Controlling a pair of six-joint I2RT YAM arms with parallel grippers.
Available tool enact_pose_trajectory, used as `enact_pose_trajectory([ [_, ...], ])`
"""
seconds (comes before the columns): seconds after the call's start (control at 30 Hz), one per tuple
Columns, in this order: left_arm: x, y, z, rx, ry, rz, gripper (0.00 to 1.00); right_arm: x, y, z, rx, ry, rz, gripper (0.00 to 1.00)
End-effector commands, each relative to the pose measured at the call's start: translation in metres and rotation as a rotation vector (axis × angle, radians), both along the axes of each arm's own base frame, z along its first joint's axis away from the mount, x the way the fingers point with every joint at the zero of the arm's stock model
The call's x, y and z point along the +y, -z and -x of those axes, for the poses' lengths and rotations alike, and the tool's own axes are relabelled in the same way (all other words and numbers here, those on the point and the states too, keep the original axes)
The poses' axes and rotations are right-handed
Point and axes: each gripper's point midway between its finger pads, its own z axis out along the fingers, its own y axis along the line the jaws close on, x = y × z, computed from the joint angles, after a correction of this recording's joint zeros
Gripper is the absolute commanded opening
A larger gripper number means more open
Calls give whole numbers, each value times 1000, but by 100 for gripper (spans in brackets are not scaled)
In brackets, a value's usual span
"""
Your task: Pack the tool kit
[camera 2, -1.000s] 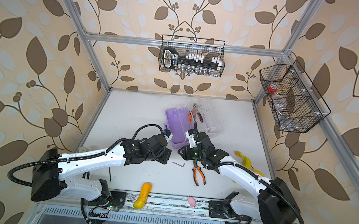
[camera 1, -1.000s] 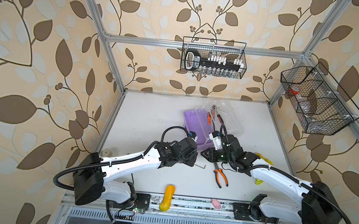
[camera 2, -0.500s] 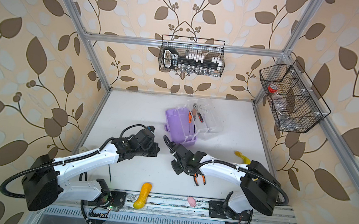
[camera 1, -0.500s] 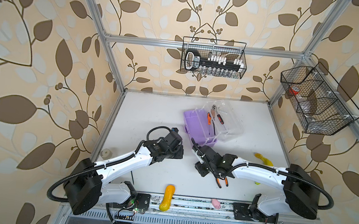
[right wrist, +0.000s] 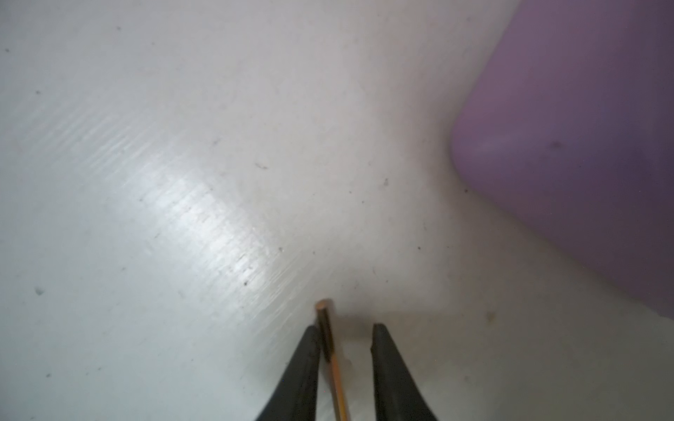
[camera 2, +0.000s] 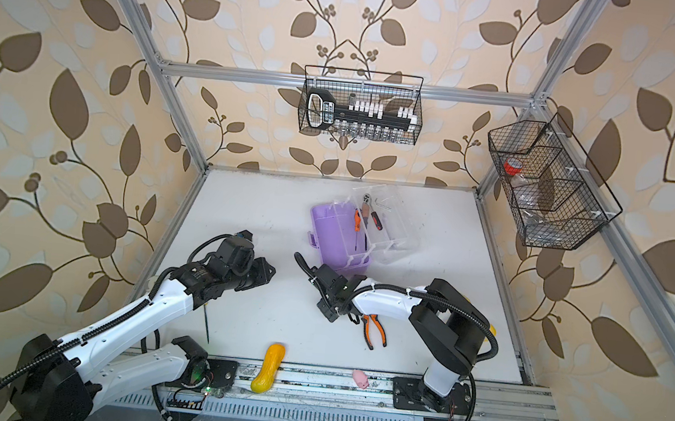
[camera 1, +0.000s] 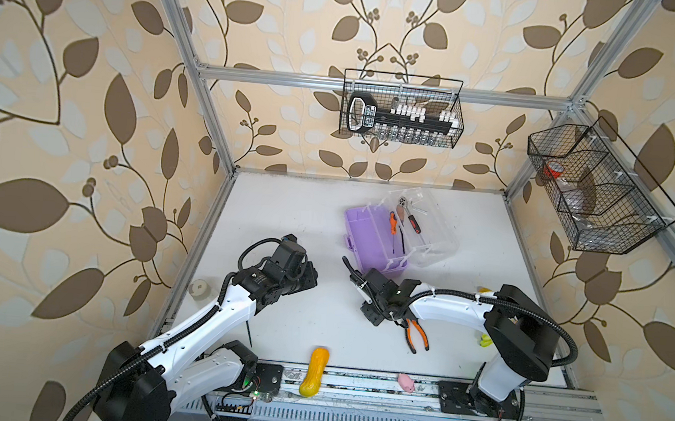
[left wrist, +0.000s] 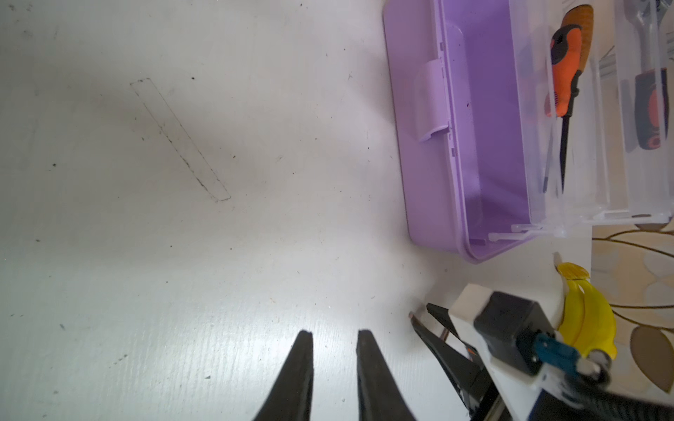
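The tool kit (camera 1: 366, 243) is being seen toward the back of the white table (camera 1: 285, 215), right of centre in both top views. It is being shown as a small rectangular lilac box with rounded corners, lying open, with a lilac latch tab (left wrist: 432, 102) on its long outer wall. A clear tray (left wrist: 539, 109) is being carried over the hinge side of the box, and an orange-and-black screwdriver (left wrist: 565, 73) is being held in it. The clear lid (camera 1: 430, 232) is being left folded back onto the table beside the box, with small tools lying in it.

The left gripper (left wrist: 333, 333) is being held over bare table, well apart from the kit, its fingers narrowly parted with nothing between them. The right gripper (right wrist: 346, 328) is being held near a lilac corner of the box, its fingers likewise slightly apart. A thin metal rod (right wrist: 325, 328) is being framed between them, touching one finger and clear of the other.
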Motion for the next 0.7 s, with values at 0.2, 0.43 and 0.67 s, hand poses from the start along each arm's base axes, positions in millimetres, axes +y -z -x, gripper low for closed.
enact_pose_trajectory([
  [0.2, -4, 8, 1, 43, 9, 34, 22, -10, 25, 14, 114, 16, 29, 1],
  [0.43, -4, 6, 1, 38, 15, 28, 23, -8, -15, 11, 96, 70, -107, 0],
  [0.67, -8, 4, -3, 35, 27, 40, 23, -26, -113, -18, -16, 216, -315, 0],
])
